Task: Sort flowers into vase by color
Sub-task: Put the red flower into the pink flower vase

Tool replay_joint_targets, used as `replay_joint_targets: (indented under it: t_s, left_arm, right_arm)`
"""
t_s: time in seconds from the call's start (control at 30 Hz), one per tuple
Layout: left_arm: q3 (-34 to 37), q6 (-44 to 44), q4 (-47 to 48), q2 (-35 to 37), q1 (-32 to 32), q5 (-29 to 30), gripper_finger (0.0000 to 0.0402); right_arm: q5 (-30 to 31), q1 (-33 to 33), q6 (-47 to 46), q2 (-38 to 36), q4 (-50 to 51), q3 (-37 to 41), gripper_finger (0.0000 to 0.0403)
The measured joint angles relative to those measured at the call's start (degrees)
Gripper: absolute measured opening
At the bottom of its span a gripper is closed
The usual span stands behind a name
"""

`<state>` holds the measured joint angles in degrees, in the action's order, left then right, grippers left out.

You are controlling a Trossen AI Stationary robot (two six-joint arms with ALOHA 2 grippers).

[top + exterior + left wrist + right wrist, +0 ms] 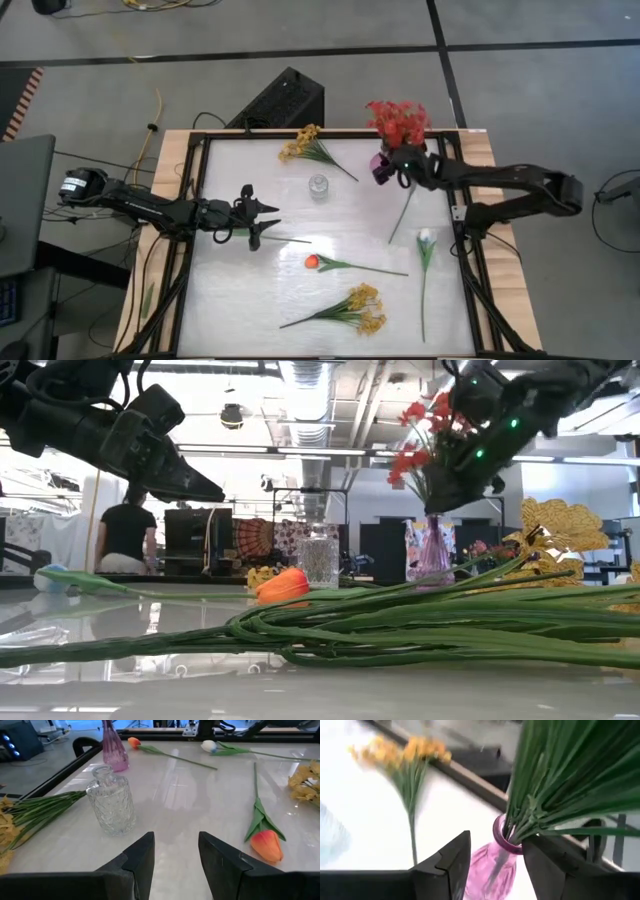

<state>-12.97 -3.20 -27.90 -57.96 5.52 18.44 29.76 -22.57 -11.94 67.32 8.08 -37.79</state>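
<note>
High view | red spray (398,120) in pink vase (381,166) | right hand (404,168) beside

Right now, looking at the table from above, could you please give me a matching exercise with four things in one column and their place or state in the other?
Things:
1. red flowers
2. clear glass bottle
3. white tulip
4. left hand

Places or states:
A. lying flat near the table's right edge
B. standing in the pink vase
C. open, holding nothing
D. upright and empty, mid-table

Pairs: 1-B, 2-D, 3-A, 4-C
</note>
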Motion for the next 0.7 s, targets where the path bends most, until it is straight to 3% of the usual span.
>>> replay_joint_targets:
  t_s: [0.2, 0.5, 0.7]
  left_arm:
    - [0.00, -0.39, 0.07, -0.01, 0.00, -0.07, 0.0143]
    - [0.00, -0.51, 0.08, 0.00, 0.00, -0.09, 0.0143]
    - [0.00, -0.65, 0.19, -0.01, 0.00, -0.09, 0.0143]
  right_arm:
    - [-5.97, 1.43, -0.28, -3.23, 17.93, -6.68, 0.0205]
    - [-6.26, 3.41, -2.13, -5.79, 23.03, -8.60, 0.0200]
    - [-12.18, 3.46, -6.39, -5.87, 31.03, -8.60, 0.0200]
